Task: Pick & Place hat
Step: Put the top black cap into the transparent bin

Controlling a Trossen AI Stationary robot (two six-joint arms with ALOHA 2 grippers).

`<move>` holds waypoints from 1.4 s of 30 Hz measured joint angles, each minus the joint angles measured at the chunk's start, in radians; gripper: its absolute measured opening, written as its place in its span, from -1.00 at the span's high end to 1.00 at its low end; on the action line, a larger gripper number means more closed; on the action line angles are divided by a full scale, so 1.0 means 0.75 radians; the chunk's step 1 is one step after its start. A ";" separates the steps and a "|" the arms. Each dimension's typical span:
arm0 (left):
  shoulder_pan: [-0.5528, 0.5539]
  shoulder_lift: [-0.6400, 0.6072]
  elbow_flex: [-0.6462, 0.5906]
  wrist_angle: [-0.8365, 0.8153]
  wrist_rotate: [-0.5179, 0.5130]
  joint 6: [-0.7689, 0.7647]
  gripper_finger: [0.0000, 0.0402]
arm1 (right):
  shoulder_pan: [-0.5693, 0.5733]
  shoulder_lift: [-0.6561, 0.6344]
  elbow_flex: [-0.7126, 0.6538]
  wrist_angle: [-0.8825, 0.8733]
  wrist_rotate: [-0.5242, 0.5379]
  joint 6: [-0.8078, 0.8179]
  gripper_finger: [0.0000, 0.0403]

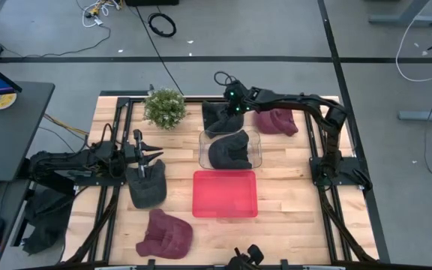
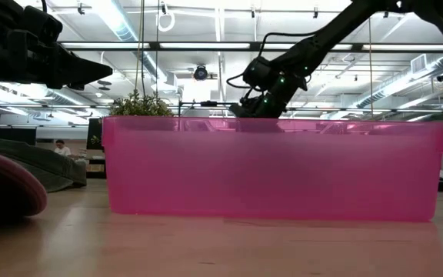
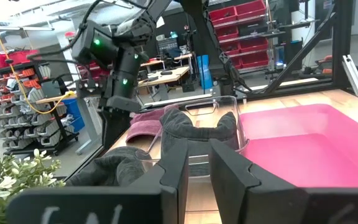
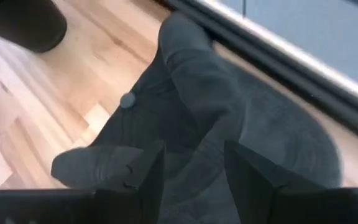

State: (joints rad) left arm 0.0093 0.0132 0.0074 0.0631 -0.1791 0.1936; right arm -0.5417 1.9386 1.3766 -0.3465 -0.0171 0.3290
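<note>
Several hats lie on the wooden table. One dark grey hat [image 1: 217, 118] [image 4: 185, 106] sits near the far edge, and my right gripper [image 1: 231, 105] [image 4: 194, 171] is down on it from above, part open and not yet gripping its cloth. Another dark grey hat [image 1: 231, 150] [image 3: 194, 130] rests in the clear bin [image 1: 256, 147]. A third dark grey hat [image 1: 147, 186] lies flat by my left gripper [image 1: 150, 155] [image 3: 199, 171], which hovers just on its far side, narrowly open and holding nothing. Maroon hats lie at the far right [image 1: 277, 121] and the near left [image 1: 164, 234]. The pink bin [image 1: 225, 193] [image 2: 271, 165] holds no hat. My right gripper is part open over a raised fold [image 4: 194, 134] of the dark grey hat's crown, holding nothing yet. The fingers come from above, pointing down. The rest of the hat lies spread on the table below.
A potted plant [image 1: 164, 107] stands at the far edge, left of the right gripper. The clear bin and the pink bin sit mid-table, one behind the other. Black frame rails [image 1: 328, 187] run along both table sides. Bare wood shows near the right and near edges.
</note>
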 joint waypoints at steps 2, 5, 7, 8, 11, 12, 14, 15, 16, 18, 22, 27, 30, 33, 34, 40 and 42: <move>0.000 0.000 -0.001 -0.001 0.000 0.001 0.67 | -0.003 0.015 0.000 0.000 -0.033 0.000 0.17; 0.000 0.000 0.000 -0.001 0.000 0.000 0.67 | -0.003 0.036 0.000 -0.004 -0.042 0.004 0.17; 0.000 -0.001 0.000 -0.001 0.000 0.001 0.67 | -0.004 0.052 0.001 0.000 -0.029 0.004 0.17; 0.000 0.000 -0.001 -0.001 0.000 0.000 0.67 | -0.007 0.062 0.001 -0.006 -0.029 0.003 0.17; 0.000 -0.001 -0.001 -0.001 0.000 0.001 0.67 | -0.016 0.081 0.001 -0.006 -0.029 0.004 0.17; 0.000 -0.001 -0.001 -0.001 0.000 0.000 0.67 | -0.019 0.086 0.001 0.001 -0.028 0.004 0.17; 0.000 0.000 0.000 -0.001 0.000 0.001 0.67 | -0.025 0.091 0.001 -0.003 -0.028 0.003 0.17; 0.000 0.000 0.000 -0.001 0.000 0.001 0.67 | -0.028 0.091 0.001 -0.006 -0.028 0.003 0.17; 0.000 0.000 -0.001 0.000 0.000 0.001 0.67 | -0.030 0.091 0.001 -0.002 -0.027 0.002 0.17; -0.001 -0.001 0.000 -0.001 0.000 0.000 0.67 | -0.032 0.091 0.001 -0.005 -0.024 -0.001 0.17; 0.000 0.000 0.000 0.000 0.000 0.000 0.67 | -0.035 0.091 0.001 -0.005 -0.024 -0.007 0.20; 0.000 0.000 -0.001 -0.001 0.001 0.000 0.67 | -0.035 0.096 0.001 0.020 -0.030 -0.017 0.26; 0.000 0.000 0.000 -0.001 0.000 0.000 0.67 | -0.035 0.096 0.001 0.022 -0.035 -0.037 0.30; 0.000 -0.001 0.000 -0.001 0.001 0.000 0.67 | -0.035 0.096 0.001 0.021 -0.036 -0.041 0.33; -0.001 0.000 -0.001 -0.001 0.001 0.000 0.67 | -0.035 0.096 0.001 0.021 -0.035 -0.041 0.34; -0.001 -0.001 0.000 -0.001 0.001 0.001 0.67 | -0.035 0.096 0.001 0.013 -0.038 -0.052 0.38; 0.000 0.000 0.000 -0.001 0.001 0.001 0.67 | -0.035 0.096 0.001 0.013 -0.038 -0.052 0.39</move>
State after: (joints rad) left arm 0.0091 0.0130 0.0072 0.0628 -0.1787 0.1940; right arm -0.5678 2.0109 1.3769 -0.3367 -0.0455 0.2901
